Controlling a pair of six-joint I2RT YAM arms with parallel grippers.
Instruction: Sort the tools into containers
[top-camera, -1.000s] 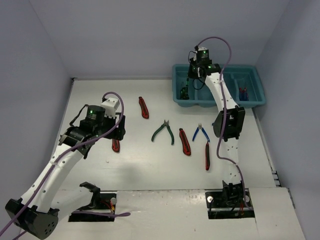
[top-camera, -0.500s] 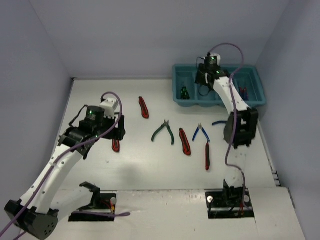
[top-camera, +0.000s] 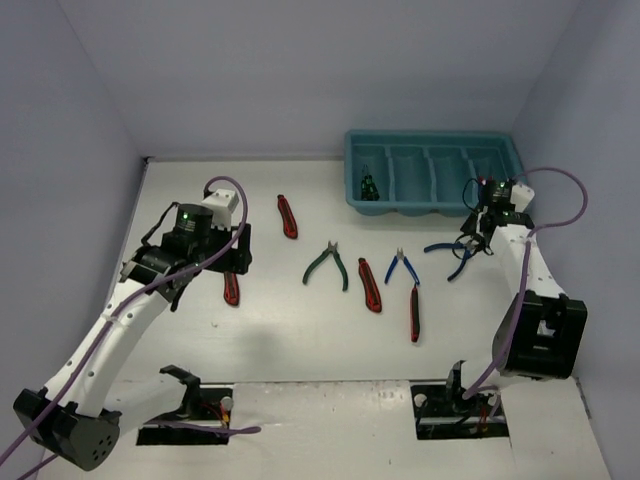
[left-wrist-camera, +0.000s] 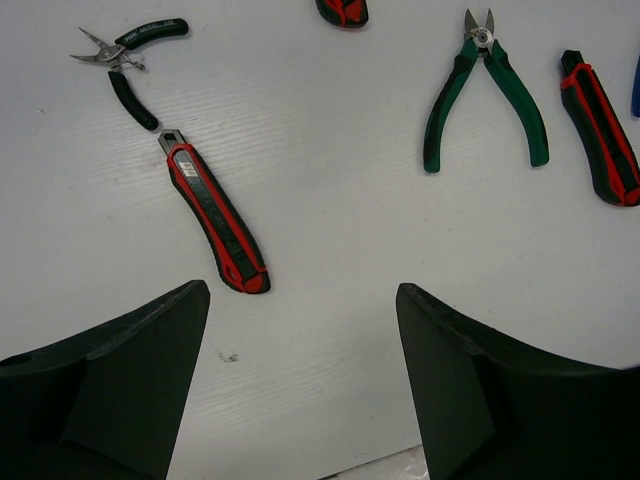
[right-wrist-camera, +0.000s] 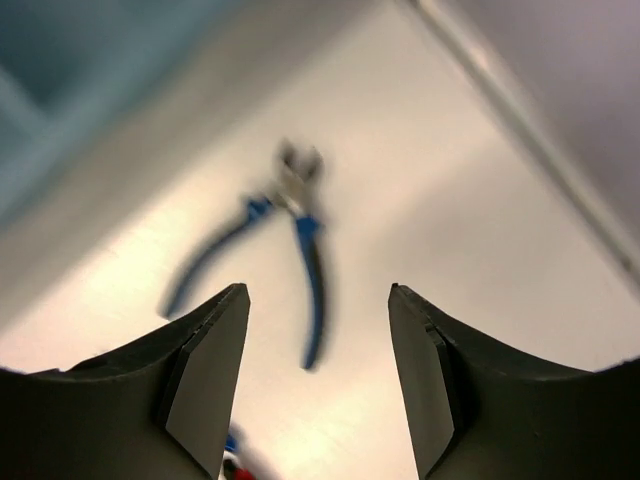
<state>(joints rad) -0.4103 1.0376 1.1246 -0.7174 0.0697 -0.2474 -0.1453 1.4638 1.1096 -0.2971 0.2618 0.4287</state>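
Blue pliers (right-wrist-camera: 298, 205): centred below right gripper (right-wrist-camera: 315, 292), part open, empty, for pickup. Left gripper (left-wrist-camera: 302, 290) wide, over utility knife (left-wrist-camera: 215, 222) on tabletop (left-wrist-camera: 350, 240).

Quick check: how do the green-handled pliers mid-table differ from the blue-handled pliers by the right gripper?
The green pliers have green handles; the blue pliers have blue ones. The green pliers lie mid-table with no gripper over them; the blue pliers lie near the tray's right end, with the open right gripper hovering over them. Both lie flat on the table, handles spread, outside the tray.
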